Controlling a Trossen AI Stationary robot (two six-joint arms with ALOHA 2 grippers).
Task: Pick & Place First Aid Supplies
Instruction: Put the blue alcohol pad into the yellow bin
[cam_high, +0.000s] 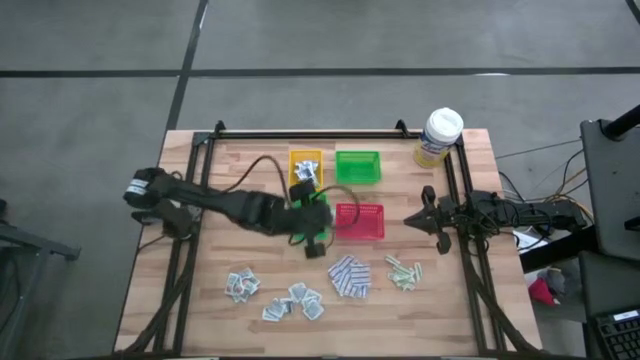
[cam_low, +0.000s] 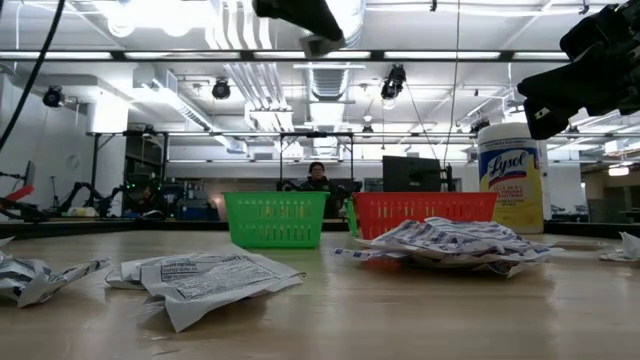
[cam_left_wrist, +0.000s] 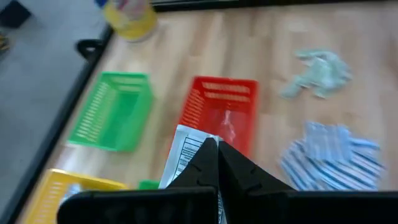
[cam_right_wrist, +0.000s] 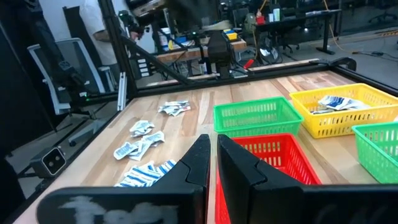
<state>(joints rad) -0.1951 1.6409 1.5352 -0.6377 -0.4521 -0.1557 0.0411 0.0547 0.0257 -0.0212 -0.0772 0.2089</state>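
My left gripper (cam_high: 316, 238) is over the middle of the table, between a green tray (cam_high: 312, 214) and the red tray (cam_high: 360, 221). It is shut on a white printed sachet (cam_left_wrist: 186, 152). White-grey sachets (cam_high: 240, 286) (cam_high: 296, 303), blue-and-white pads (cam_high: 349, 277) and pale green strips (cam_high: 403, 272) lie flat on the near half of the table. The yellow tray (cam_high: 306, 168) holds a few packets. My right gripper (cam_high: 424, 218) waits shut and empty at the table's right side. My left gripper pinches the white sachet between its two fingers. The sachet's printed end (cam_left_wrist: 181, 144) sticks out past the fingertips (cam_left_wrist: 214, 163). The sachet is lifted clear of the table, above the red tray's side (cam_left_wrist: 202, 118). The fingers hide the part they are on.
A second green tray (cam_high: 358, 166) stands at the far side next to the yellow one. A yellow canister with a white lid (cam_high: 438, 137) stands at the far right corner. A black frame (cam_high: 300, 134) runs round the table. A person (cam_low: 317, 178) sits in the room beyond.
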